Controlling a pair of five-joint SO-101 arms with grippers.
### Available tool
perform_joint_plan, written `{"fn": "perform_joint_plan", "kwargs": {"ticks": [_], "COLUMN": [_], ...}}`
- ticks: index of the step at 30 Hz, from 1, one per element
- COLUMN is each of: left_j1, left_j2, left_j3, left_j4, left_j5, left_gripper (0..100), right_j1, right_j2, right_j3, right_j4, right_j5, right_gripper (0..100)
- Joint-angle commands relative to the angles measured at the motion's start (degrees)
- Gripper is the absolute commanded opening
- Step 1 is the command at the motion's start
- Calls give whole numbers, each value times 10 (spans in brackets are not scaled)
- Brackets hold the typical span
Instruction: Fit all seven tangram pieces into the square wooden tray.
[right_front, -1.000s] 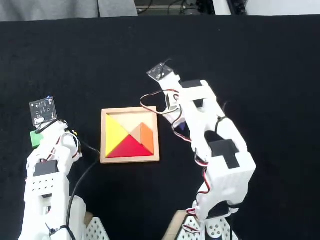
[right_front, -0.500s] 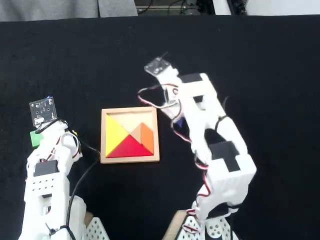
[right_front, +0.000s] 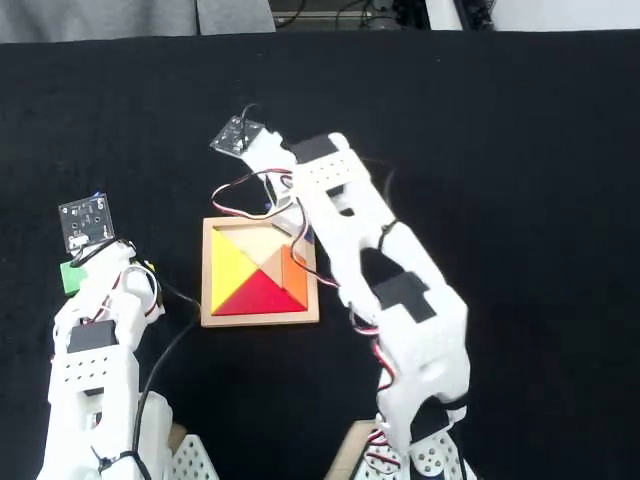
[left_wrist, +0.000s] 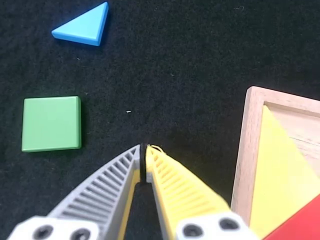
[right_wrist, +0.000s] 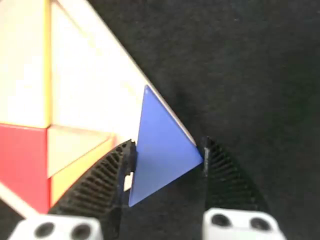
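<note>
Wooden tray (right_front: 260, 319) sits left of centre in the high view, square to the frame on the black bench (right_front: 500, 150). Seated inside are the yellow triangle (right_front: 231, 275), red triangle (right_front: 262, 297) and orange piece (right_front: 295, 281); the upper part is bare wood. The right arm (right_front: 340, 215) hangs over the tray's upper right corner. The left arm (right_front: 95, 330) is at lower left, with the green square (right_front: 71, 277) just beside it.

Left wrist view: left pincer (left_wrist: 145, 150) has its tips together and holds nothing, over bare bench. The green square (left_wrist: 51, 123) and light blue triangle (left_wrist: 82, 27) lie flat, apart from each other, both outside the tray (left_wrist: 244, 150).

Right wrist view: right pincer (right_wrist: 167, 152) is clamped on the dark blue triangle (right_wrist: 160, 150). It is matte, flat face to the camera. The long edge runs along the pincer's axis against the tray-side finger, and the square corner is against the other finger. The sharp tip points away from the wrist, over the tray rim (right_wrist: 122, 62).
</note>
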Motion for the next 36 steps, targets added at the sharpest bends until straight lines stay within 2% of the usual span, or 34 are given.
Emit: {"fn": "perform_joint_plan", "kwargs": {"ticks": [1, 14, 20, 28, 32, 36], "left_j1": [0, 0, 0, 0, 0, 0], "left_j2": [-10, -10, -10, -10, -10, -10], "left_j3": [-3, -3, -3, -3, -3, -4], "left_j4": [-11, -11, -11, -11, -11, -11], "left_j5": [3, 3, 3, 3, 3, 3], "left_gripper": [32, 32, 32, 32, 32, 32], "right_j1": [-16, -30, -35, -34, -2, 39], "right_j2": [5, 6, 5, 4, -47, -144], "right_j3": [-48, -31, -29, -29, -46, -22], "right_j4": [23, 42, 42, 47, 79, 98], "right_j5": [5, 12, -31, -19, -19, -37], "right_gripper": [155, 160, 270, 253, 211, 77]}}
